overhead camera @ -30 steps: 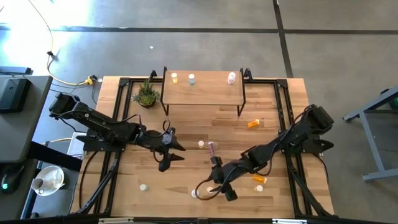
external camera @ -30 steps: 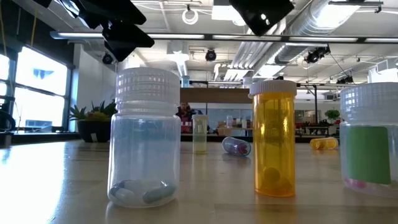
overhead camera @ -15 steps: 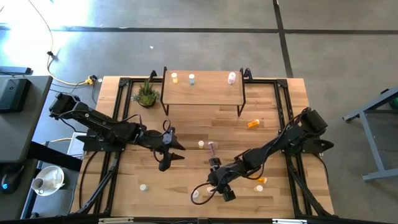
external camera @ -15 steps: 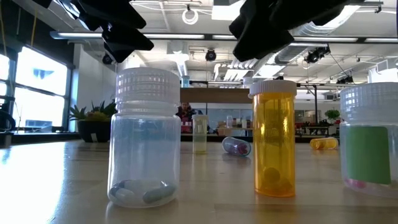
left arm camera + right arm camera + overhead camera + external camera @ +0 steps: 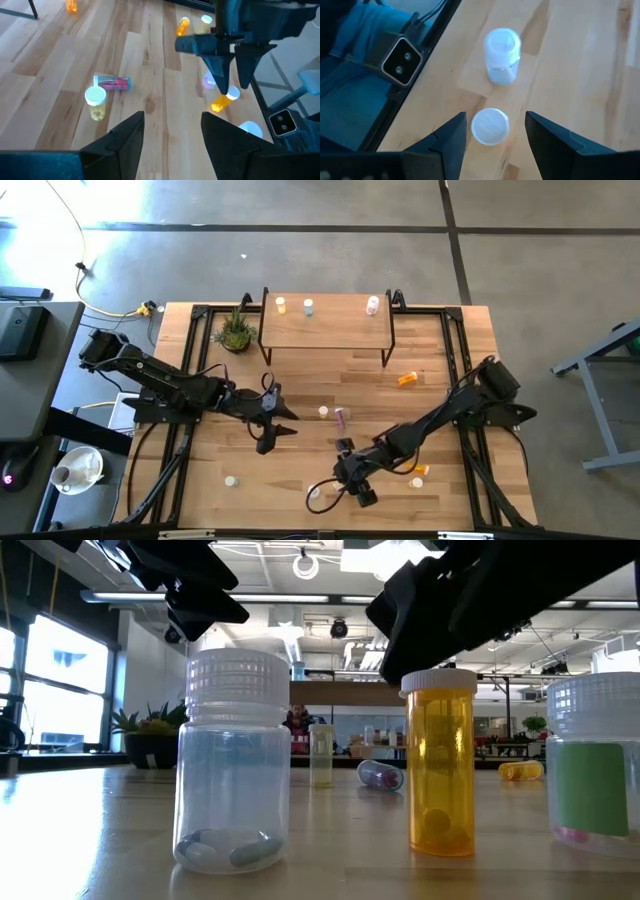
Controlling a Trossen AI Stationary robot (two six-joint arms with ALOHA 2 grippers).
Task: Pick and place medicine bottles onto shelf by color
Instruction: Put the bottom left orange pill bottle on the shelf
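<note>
High view: the right gripper hangs over the table's near edge by a white-capped bottle; the shelf at the far side carries three bottles. The left gripper waits mid-table, fingers spread.

Low view: an orange bottle stands under a dark arm.

Right wrist view: wide-set fingers straddle a cap. The step looks like reaching; next comes descending and closing.

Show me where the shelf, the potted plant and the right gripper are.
shelf (image 5: 325, 330), high view, bare middle of its board
potted plant (image 5: 235, 333), high view, its leaves
right gripper (image 5: 494, 134), right wrist view, gap between its open fingers
</note>
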